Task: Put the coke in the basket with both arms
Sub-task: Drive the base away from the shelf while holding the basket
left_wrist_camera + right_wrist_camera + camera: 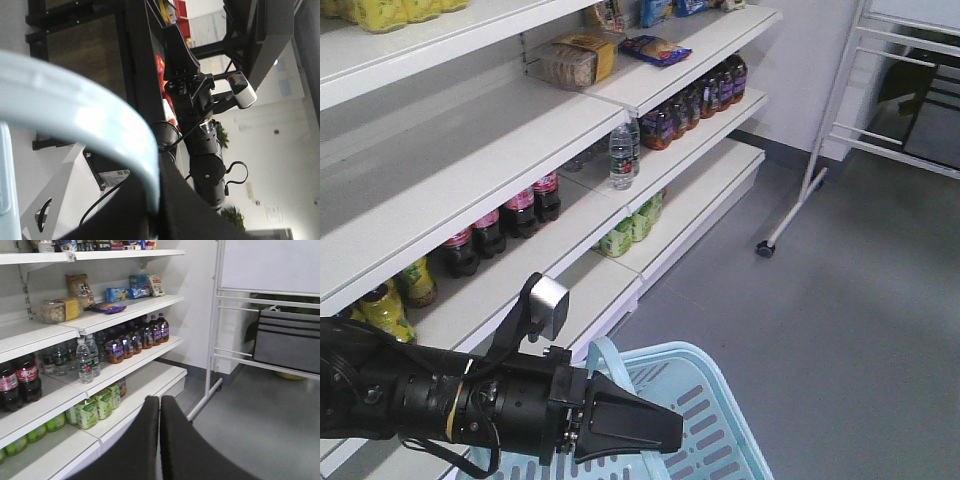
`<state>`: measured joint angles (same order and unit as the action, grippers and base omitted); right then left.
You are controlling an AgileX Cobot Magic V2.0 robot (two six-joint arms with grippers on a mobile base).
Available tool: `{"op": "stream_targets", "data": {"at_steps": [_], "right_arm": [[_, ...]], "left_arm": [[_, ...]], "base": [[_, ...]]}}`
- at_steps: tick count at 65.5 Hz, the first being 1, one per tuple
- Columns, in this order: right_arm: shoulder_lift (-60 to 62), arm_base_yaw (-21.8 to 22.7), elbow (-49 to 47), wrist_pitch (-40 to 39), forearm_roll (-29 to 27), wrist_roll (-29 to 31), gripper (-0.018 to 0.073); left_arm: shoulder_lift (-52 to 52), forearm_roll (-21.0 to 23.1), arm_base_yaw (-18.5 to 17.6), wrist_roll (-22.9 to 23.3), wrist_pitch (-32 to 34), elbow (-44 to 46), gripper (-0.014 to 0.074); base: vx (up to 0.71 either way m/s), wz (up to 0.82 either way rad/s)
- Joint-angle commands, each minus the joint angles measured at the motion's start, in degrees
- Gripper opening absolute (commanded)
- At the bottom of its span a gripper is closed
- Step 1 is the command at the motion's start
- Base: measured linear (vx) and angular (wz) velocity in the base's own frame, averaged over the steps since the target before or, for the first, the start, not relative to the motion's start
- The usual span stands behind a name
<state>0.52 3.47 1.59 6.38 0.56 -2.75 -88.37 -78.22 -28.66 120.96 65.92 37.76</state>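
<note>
While the left gripper (pixel 672 432) clamps tight on the basket (pixel 705 352) handle (pixel 603 358), the right gripper (pixel 160 404) is pressed closed and empty; coke bottles (pixel 520 210) stand on the shelf (pixel 585 215) above the basket.

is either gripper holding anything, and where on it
The left gripper grips the basket by its loop handle; the right gripper is shut, empty.

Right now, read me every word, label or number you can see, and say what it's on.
No text reads clearly enough to quote.
Coke bottles: white script on red labels, blurred.
Water bottles: labels too small.
Green bottles: labels too small.
Snack packs: print blurred.
Sticker: print too small.
</note>
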Motion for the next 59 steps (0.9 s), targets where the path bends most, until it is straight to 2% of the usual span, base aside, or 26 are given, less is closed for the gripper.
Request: {"op": "stream_targets", "data": {"at_steps": [1, 59], "right_arm": [[1.05, 0.37, 0.86, -4.38, 0.65, 0.11, -0.0004], [1.05, 0.37, 0.86, -4.43, 0.65, 0.11, -0.0004]], "left_arm": [[2.01, 3.56, -0.31, 0.30, 13.01, 1.23, -0.0007], [2.01, 3.56, -0.31, 0.30, 13.01, 1.23, -0.0006]], "base": [[0.02, -0.35], [0.06, -0.43]]}}
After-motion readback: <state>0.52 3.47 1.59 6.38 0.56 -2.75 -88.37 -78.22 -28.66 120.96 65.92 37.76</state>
